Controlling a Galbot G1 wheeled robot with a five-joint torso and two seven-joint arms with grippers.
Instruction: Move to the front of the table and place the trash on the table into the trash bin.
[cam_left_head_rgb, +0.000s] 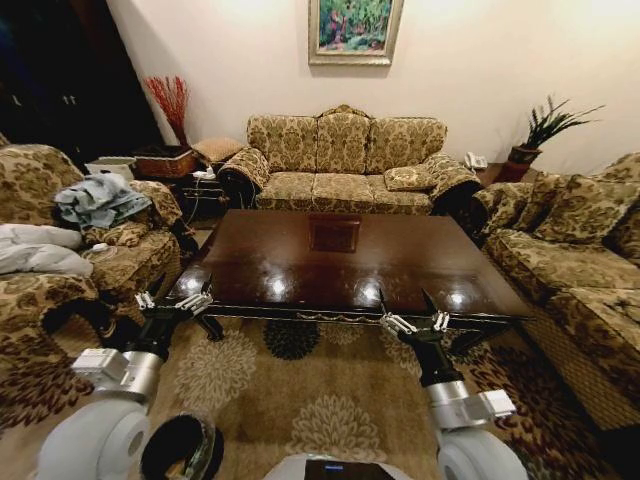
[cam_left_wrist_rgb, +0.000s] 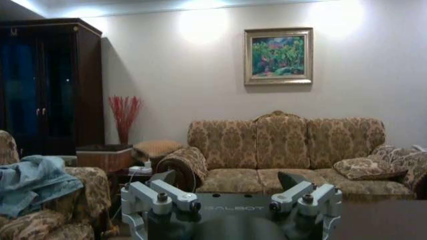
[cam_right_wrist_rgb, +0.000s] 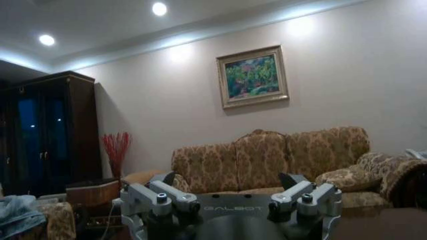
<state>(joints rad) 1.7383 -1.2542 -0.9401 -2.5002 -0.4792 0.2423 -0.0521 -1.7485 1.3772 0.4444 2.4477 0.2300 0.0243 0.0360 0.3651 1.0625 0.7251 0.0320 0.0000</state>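
Head view: the robot stands at the near edge of the tabletop (cam_left_head_rgb: 340, 262), a big, dark brown, shiny one with a square set into its middle. No trash can be seen on it, just bright spots of lamp light. The left hand (cam_left_head_rgb: 173, 297) hovers at the near left edge and the right hand (cam_left_head_rgb: 412, 318) at the near right edge, both wide open and holding nothing. The trash bin (cam_left_head_rgb: 183, 449), round and black, sits on the carpet (cam_left_head_rgb: 300, 390) near the robot's left side. The drive to the table looks done, and with no trash left on it the next job is to back away.

Left wrist view: the left hand (cam_left_wrist_rgb: 227, 192) is spread wide, facing the sofa (cam_left_wrist_rgb: 287, 150).

Right wrist view: the right hand (cam_right_wrist_rgb: 227, 192) is spread wide too, with nothing in it.
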